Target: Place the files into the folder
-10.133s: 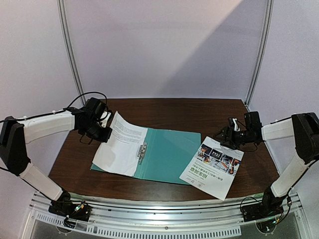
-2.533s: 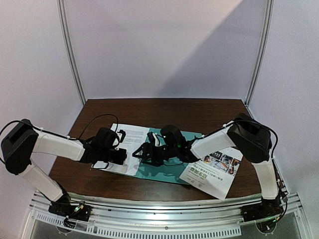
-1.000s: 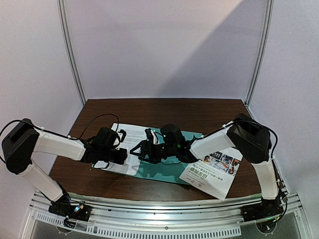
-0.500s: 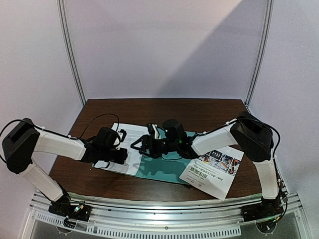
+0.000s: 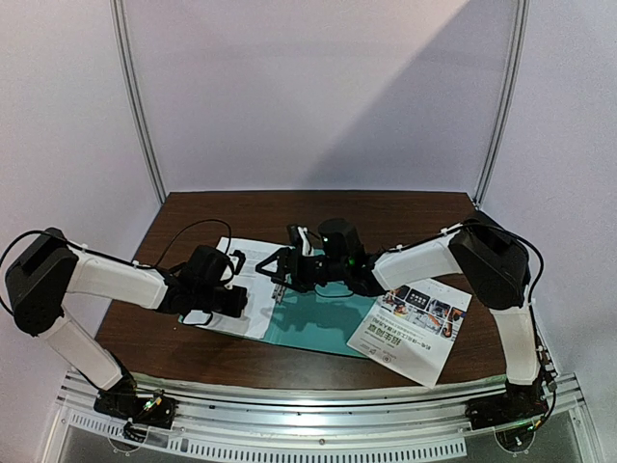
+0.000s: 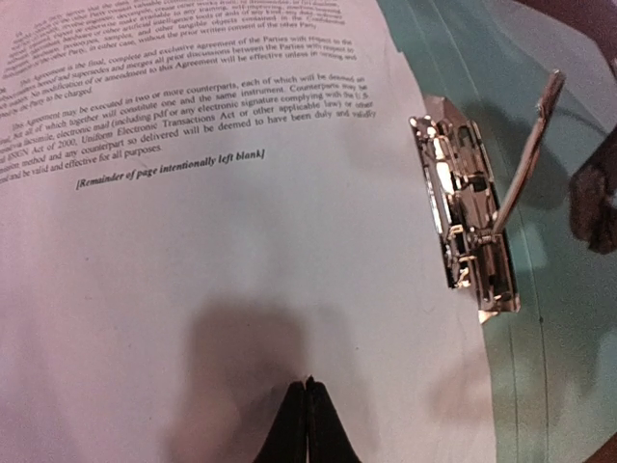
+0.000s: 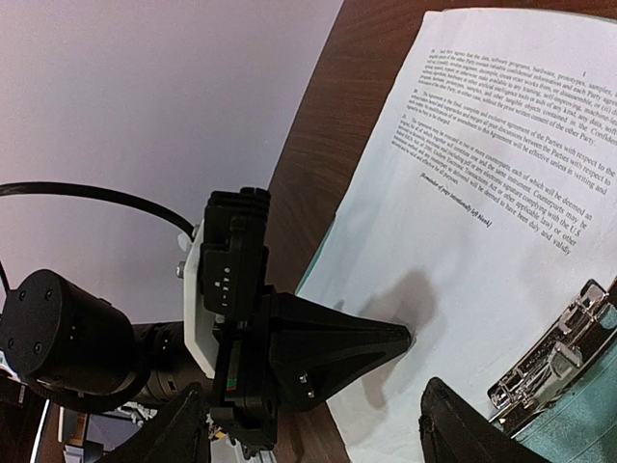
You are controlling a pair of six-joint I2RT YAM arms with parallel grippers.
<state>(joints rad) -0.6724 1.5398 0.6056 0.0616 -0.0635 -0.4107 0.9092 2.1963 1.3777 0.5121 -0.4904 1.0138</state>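
My left arm (image 5: 106,278) & right arm (image 5: 415,258): white shells btw. chunky black joints, same build both sides. A thin black cable (image 5: 178,236) loops off the left one. My left gripper (image 6: 307,424): two matte black fingers (image 6: 292,432) tapering to a sharp wedge. Behind them sit a white plate (image 7: 198,309) w/ a ribbed black block (image 7: 234,256) and a round black motor can (image 7: 53,333) w/ small screws on its face. My right gripper (image 5: 273,275) is black too. Bases (image 5: 135,405) at the near edge: black, w/ thin wires.

Dim, soft overhead light; grainy wrist views.
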